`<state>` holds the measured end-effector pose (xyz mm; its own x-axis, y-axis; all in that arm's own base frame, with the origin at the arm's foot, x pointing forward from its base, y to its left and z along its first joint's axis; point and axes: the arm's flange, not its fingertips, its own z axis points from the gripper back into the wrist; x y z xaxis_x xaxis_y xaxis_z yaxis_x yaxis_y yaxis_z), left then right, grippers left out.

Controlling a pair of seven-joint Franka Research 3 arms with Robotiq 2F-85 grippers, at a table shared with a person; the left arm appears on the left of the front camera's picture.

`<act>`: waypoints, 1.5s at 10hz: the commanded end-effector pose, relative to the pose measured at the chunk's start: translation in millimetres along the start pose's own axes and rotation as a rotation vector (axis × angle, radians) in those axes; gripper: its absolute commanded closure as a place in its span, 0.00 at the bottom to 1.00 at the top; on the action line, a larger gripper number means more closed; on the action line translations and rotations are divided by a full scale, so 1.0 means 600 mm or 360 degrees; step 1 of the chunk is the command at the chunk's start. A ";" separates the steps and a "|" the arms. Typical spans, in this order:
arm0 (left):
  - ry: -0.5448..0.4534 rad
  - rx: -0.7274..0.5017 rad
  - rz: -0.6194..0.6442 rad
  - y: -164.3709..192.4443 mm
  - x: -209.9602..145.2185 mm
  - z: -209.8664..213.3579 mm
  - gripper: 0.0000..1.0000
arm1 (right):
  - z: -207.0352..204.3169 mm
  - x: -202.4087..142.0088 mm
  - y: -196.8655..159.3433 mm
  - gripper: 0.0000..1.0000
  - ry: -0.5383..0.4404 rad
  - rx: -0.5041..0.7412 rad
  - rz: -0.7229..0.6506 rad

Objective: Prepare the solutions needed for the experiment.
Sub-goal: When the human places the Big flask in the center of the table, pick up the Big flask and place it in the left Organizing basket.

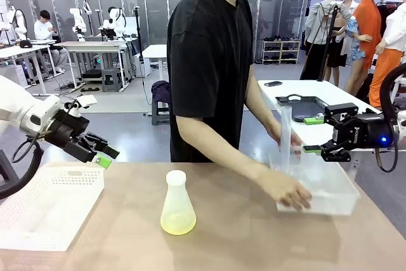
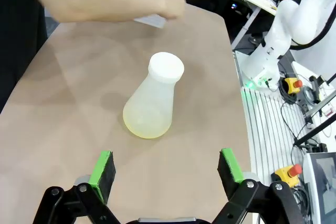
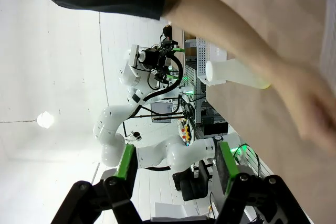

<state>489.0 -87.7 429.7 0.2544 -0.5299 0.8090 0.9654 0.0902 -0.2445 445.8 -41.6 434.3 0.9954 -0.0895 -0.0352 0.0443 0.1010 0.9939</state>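
One flask (image 1: 177,204) stands upright near the middle of the surface (image 1: 228,233), w/ a white cap on its neck and the solutions (image 1: 178,224) as a shallow pale-yellow layer in its base; in the left wrist view it sits straight ahead of the left claw (image 2: 166,174). Left claw (image 1: 101,155) hangs over the left edge of the surface, above a white perforated tray (image 1: 38,211), jaws spread wide, nothing in them. Right claw (image 1: 313,135) hovers at the right side beside a clear bin (image 1: 330,195), jaws partly apart w/ no object between them as far as the right wrist view (image 3: 177,163) shows. The person's hand (image 1: 288,191) rests on the near rim of that bin; the other hand is at a tall clear cylinder (image 1: 286,134) standing in or just behind it, can't tell which. Progress, as a judgement: early to mid. Some liquid is in the flask already, but neither claw has engaged anything and the person is busy at the bin, so measuring or mixing prob. remains. Room: open surface all round the flask, esp. toward the near edge; left approach is free. Right side is tight, w/ arm, bin and cylinder close together, and the bin sits near the surface's right edge.
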 end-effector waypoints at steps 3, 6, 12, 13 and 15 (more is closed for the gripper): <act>0.0056 0.0025 -0.0344 0.012 0.027 -0.024 0.00 | 0.000 -0.001 0.002 0.24 0.0003 0.0005 0.0005; 0.0152 -0.0085 -0.0746 0.018 0.053 -0.069 0.00 | 0.000 -0.001 0.002 0.24 0.0003 0.0005 0.0005; 0.0116 -0.0320 -0.0956 0.031 0.075 -0.150 0.00 | 0.000 -0.001 0.002 0.24 0.0003 0.0005 0.0005; 0.0116 -0.0320 -0.0956 0.031 0.075 -0.150 0.00 | 0.000 -0.001 0.002 0.24 0.0003 0.0005 0.0005; 0.0116 -0.0320 -0.0956 0.031 0.075 -0.150 0.00 | 0.000 -0.001 0.002 0.24 0.0003 0.0005 0.0005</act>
<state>520.0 -186.9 413.5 -0.3300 -0.4723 0.8173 0.9057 -0.4025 0.1330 445.8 -41.8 434.3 0.9953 -0.0900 -0.0353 0.0444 0.1013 0.9939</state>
